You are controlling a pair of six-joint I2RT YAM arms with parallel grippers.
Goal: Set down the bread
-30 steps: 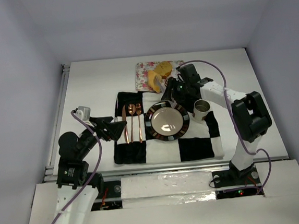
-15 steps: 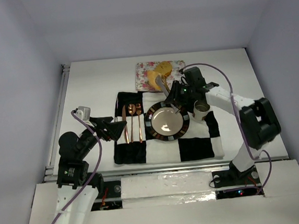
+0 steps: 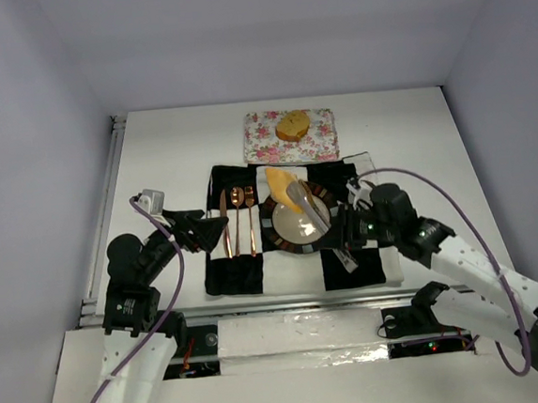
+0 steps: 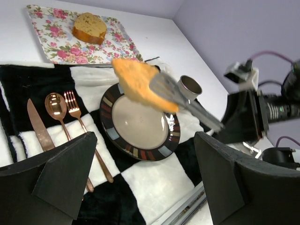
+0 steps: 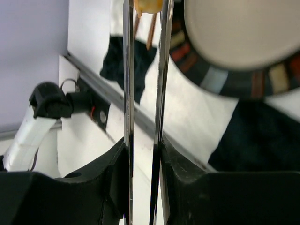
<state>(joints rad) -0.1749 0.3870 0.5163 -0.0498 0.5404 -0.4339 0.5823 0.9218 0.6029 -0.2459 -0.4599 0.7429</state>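
Note:
My right gripper (image 3: 347, 234) (image 5: 143, 154) is shut on metal tongs (image 3: 307, 204) (image 5: 143, 93). The tongs grip the pale-orange bread wedge (image 3: 281, 179) (image 4: 138, 84) (image 5: 147, 4) and hold it in the air over the far-left rim of the striped plate (image 3: 297, 249) (image 4: 140, 152) (image 5: 248, 79). The browner bread chunk (image 3: 292, 125) (image 4: 89, 28) lies on the floral napkin (image 3: 319, 142) (image 4: 56, 47) at the back. My left gripper (image 3: 219, 228) (image 4: 145, 140) is open and empty, hovering near the left edge of the checkered cloth.
A black-and-white checkered cloth (image 3: 350, 268) (image 4: 154, 183) lies under the plate. A copper knife, spoon and fork (image 3: 237, 218) (image 4: 58, 110) lie left of the plate. A metal cup (image 4: 190, 86) stands right of the plate. The table's front rail (image 3: 306, 302) is near.
My right arm has drawn back from the floral napkin toward the near side, carrying the wedge in the tongs to above the plate. The left arm has not moved.

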